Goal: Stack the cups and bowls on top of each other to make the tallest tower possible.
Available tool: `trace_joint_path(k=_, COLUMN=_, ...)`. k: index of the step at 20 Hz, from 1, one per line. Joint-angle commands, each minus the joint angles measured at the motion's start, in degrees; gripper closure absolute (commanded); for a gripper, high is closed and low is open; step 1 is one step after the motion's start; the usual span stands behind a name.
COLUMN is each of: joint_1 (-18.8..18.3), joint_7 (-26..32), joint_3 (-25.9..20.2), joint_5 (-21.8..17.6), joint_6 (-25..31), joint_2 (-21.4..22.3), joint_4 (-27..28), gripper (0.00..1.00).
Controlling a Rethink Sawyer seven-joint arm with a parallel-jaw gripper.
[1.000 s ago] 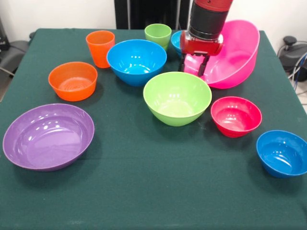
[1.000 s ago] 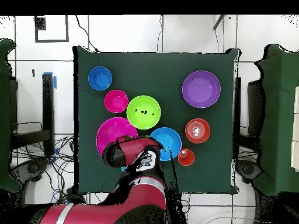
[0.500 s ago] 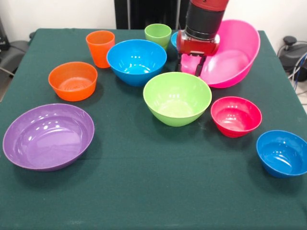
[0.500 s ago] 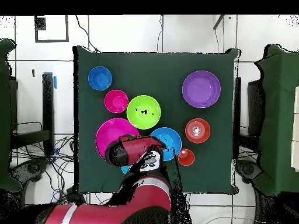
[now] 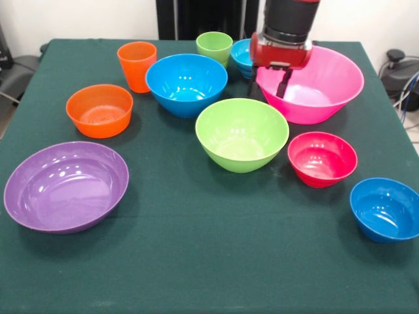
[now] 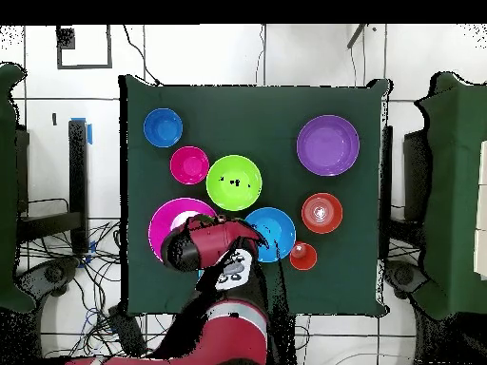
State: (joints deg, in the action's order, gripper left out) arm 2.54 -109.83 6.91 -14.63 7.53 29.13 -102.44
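Settling: pink bowl was tipped up on its rim a moment ago, now sits flat on the surface, around 1 o'clock in the front view.
Gripper: gripper straddles its near-left rim, jaws fully open, not pinching it.
Neighbours: lime bowl just at its 7 o'clock.
Meaning: biggest base is level, nothing stacked yet.

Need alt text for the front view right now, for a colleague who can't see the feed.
The gripper straddles the near rim of the huge pink bowl, which sits level on the green table. Around it stand separate, unstacked bowls: lime green, large blue, orange, purple, red, small blue; two cups behind.
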Motion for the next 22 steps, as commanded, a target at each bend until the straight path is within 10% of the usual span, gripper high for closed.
trace_joint_path(k=1, joint_1=2.17, joint_7=-7.04, joint_3=-3.27, joint_5=2.63, joint_6=6.45, joint_2=2.85, joint_4=-0.73, gripper=0.00)
trace_joint_path(k=22, joint_1=-2.81, joint_7=-5.85, joint_3=-9.48, joint_5=1.67, joint_6=-0.90, joint_2=-0.30, joint_4=-1.25, gripper=0.00)
